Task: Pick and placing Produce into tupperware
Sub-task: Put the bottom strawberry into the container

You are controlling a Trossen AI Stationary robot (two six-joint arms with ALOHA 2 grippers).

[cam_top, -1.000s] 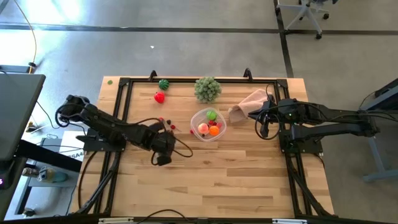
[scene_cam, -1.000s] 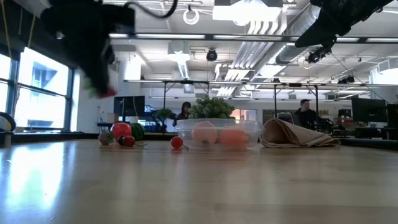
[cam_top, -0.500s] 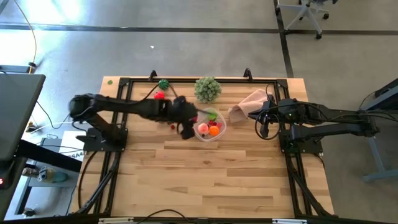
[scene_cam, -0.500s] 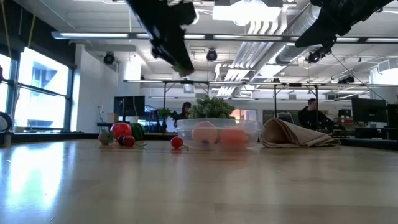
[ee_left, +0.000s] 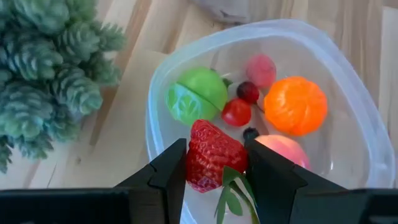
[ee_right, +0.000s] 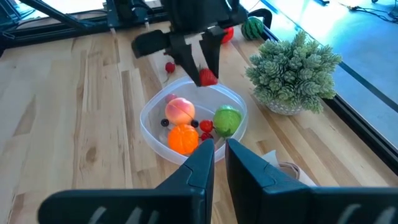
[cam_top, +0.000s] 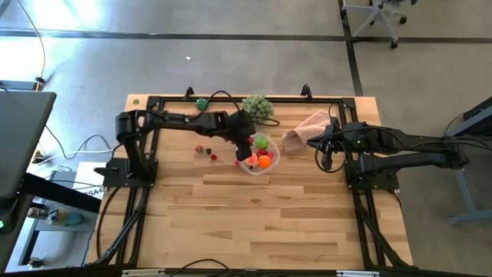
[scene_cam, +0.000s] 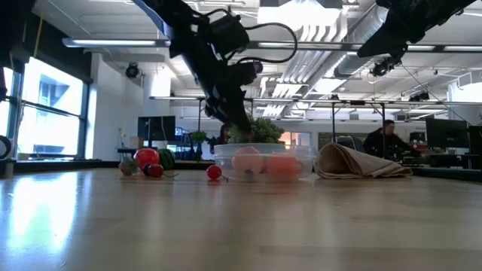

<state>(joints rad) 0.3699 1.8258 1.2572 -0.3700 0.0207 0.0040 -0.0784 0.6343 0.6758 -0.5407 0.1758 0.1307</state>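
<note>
The left hand (ee_left: 214, 163) hangs over the left edge of the tupperware (cam_top: 270, 166), its two dark fingers (ee_left: 169, 171) clamped on a red strawberry (ee_left: 212, 153) with a green leafy stem hanging below it. In the right wrist view the same hand (ee_right: 204, 67) shows from the other side, pointing down with the strawberry (ee_right: 208, 77) held above the rim of the tupperware (ee_right: 149, 109). In the low view the left arm reaches down from above to just over the clear container (scene_cam: 301, 154).

The tupperware sits on the wooden counter (cam_top: 254, 223) near its far middle, just beside the pale green leafy ball (cam_top: 257, 107) and near the pink cloth (cam_top: 306, 128). Inside it lie a bright green fruit (ee_left: 198, 97), an orange (ee_left: 295, 105), a pale pink peach (ee_left: 283, 151), a pink berry (ee_left: 260, 68) and two small cherry-like red pieces (ee_left: 236, 112), with a tiny dark one by the peach.

More produce lies loose on the counter to the left of the container: a few small red pieces (cam_top: 204, 149) near the left arm, and a dark green one (cam_top: 201, 103) by the far rail. In the low view a red tomato-like piece (scene_cam: 147, 159) and a dark green one (scene_cam: 166, 159) stand together.

The right hand (ee_right: 217, 149) waits with fingers closed and empty, hovering by the pink cloth on the right side of the counter.
</note>
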